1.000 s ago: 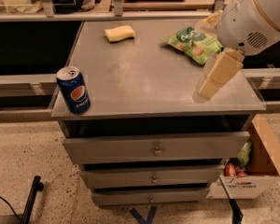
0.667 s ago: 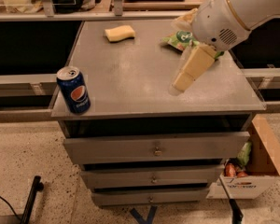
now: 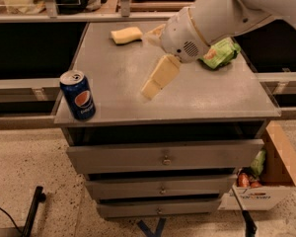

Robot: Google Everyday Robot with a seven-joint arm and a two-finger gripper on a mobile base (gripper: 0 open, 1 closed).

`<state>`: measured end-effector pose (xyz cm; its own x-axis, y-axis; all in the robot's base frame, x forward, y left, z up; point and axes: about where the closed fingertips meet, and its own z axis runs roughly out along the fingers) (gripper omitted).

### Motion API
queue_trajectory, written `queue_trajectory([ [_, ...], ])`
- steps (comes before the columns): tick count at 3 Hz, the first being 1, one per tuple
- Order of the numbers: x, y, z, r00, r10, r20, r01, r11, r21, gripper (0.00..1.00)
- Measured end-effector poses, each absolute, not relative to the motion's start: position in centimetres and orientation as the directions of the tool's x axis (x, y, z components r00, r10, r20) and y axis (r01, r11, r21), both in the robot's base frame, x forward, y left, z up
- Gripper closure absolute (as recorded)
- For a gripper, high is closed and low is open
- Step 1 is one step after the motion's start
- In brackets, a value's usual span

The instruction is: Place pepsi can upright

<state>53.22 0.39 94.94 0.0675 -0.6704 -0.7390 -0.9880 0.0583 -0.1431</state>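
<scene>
Gripper: we see it hanging over the middle of the cabinet top, at the end of the white arm, well apart from the pepsi can and to its right.
Gripper state: released; its two cream fingers stand apart and we see nothing between them. The lower one slants down and to the left, its tip well above the grey surface.
Arm: thick and white, it comes in from the upper right corner and ends in a round wrist with a small grille.
Pepsi can: upright on the front-left corner of the cabinet top, silver end with the pull tab upward and the round logo facing us. It stands close to both the front and the left edge and touches nothing but the surface under it.
Cabinet top: flat, grey and metal.
Green snack bag: lies toward the back right, partly hidden behind the wrist.
Yellow sponge: lies at the back, left of centre, near the upper finger; we cannot tell whether they touch.
Drawers: three fronts stacked under the top, each with a small knob.
Cardboard box: on the speckled floor just beside the cabinet's right side, with coloured packets inside.
</scene>
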Motion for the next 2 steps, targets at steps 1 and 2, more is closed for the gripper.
queue_trajectory([
  [1,53.25,4.69,93.67,0.087,-0.584,-0.807,-0.994,0.001,-0.108,0.00],
  [2,53.26,4.70,93.66,0.087,-0.584,-0.807,-0.994,0.001,-0.108,0.00],
])
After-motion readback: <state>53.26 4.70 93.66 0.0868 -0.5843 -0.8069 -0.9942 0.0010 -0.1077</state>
